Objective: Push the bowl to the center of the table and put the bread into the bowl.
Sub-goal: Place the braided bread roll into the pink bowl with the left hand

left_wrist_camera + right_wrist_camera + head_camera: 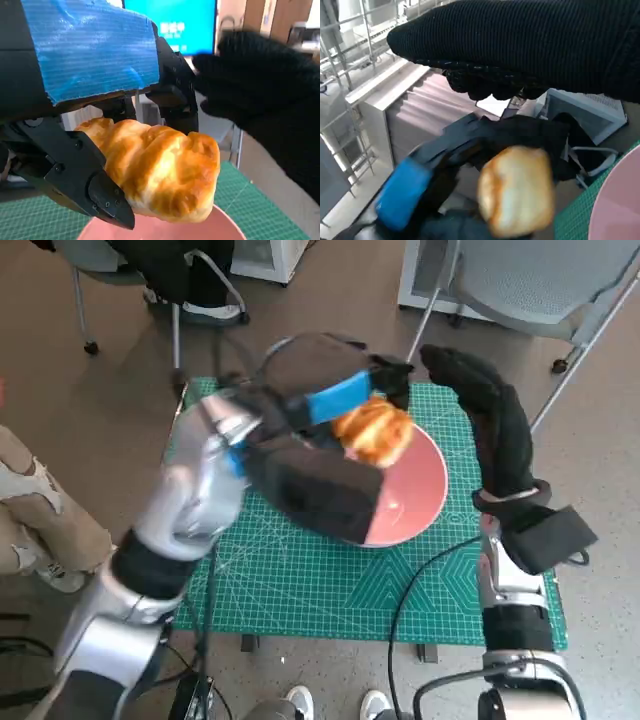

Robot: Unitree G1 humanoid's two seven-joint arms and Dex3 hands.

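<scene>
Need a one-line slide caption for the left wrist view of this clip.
The left hand holds the bread just above the pink bowl, the gloved right hand beside it.

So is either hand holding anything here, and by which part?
The left hand grips the golden-brown bread roll by one end, above the pink bowl. The gloved right hand holds nothing.

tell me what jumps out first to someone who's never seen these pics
The golden bread roll stands out first, held by the blue-taped left hand above the pink bowl. The bowl sits on the green cutting mat covering the table. The gloved right hand hangs just beside the bowl's far right rim, holding nothing.
</scene>
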